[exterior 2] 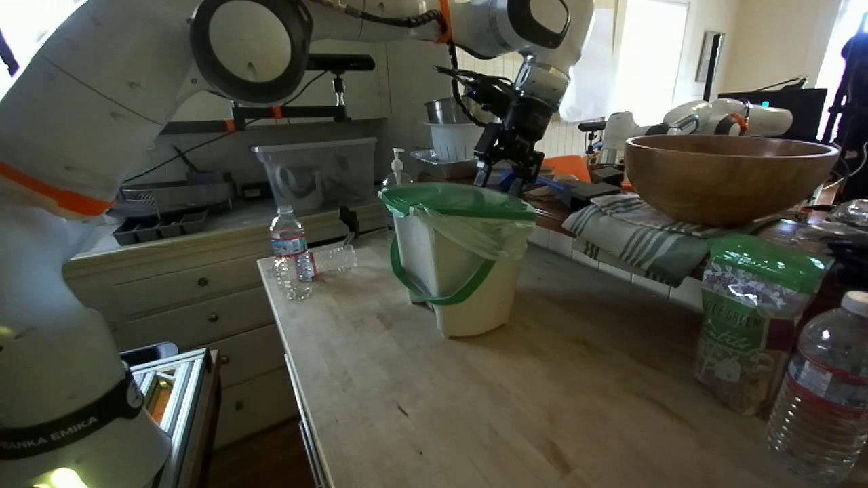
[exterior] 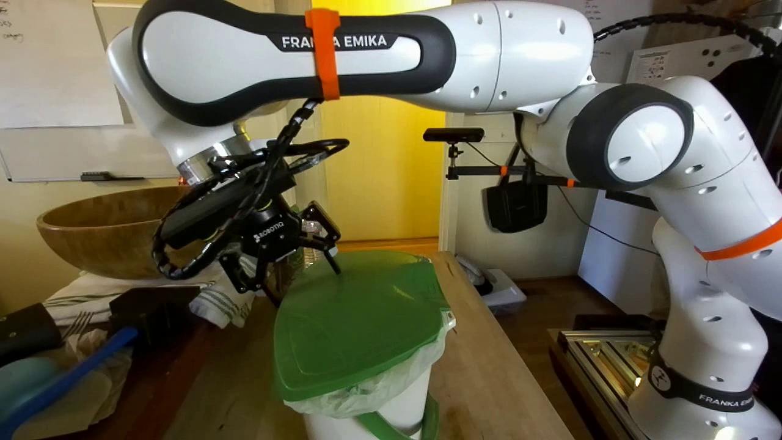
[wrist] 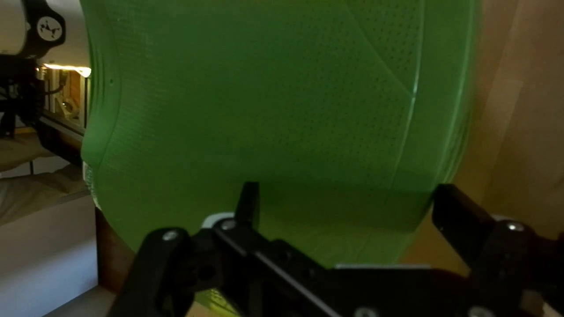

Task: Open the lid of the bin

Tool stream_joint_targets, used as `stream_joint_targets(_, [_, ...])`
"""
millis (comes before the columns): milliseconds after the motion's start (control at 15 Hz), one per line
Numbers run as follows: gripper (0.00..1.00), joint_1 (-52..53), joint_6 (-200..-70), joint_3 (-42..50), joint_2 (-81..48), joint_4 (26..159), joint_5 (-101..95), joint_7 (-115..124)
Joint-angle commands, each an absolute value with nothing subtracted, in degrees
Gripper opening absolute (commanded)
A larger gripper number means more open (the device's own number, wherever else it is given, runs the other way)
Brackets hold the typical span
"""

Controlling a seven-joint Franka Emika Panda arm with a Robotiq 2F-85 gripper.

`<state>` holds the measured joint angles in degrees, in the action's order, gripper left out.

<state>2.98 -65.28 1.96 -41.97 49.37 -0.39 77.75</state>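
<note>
Wooden bowl [exterior: 116, 235]: far left in an exterior view, sitting on a striped towel [exterior: 223, 299]!
Gripper [exterior: 305, 284]: jaws spread, right at the edge of the lid [exterior: 360, 324]; touching or not, I can't tell!
Lid: green, lying across the top of the bin [exterior: 406, 400]!
Bin: white, upright on the wooden table [exterior: 482, 373]!
Arm base [exterior: 696, 360]: far right!
</note>
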Motion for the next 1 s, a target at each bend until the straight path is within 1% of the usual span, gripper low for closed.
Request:
stream_joint_targets(0, [1.0, 3.02, -60.25, 1.76, -44.4, 44.48, 1.18, 80.63])
stream_joint_targets(600, [1.0, 2.45, -51.46, 1.31, -45.94, 39.42, 4.41, 83.71])
stream_joint_targets(933, [1.0, 2.97, -53.21, 1.55, -46.78, 37.97, 2.96, 80.95])
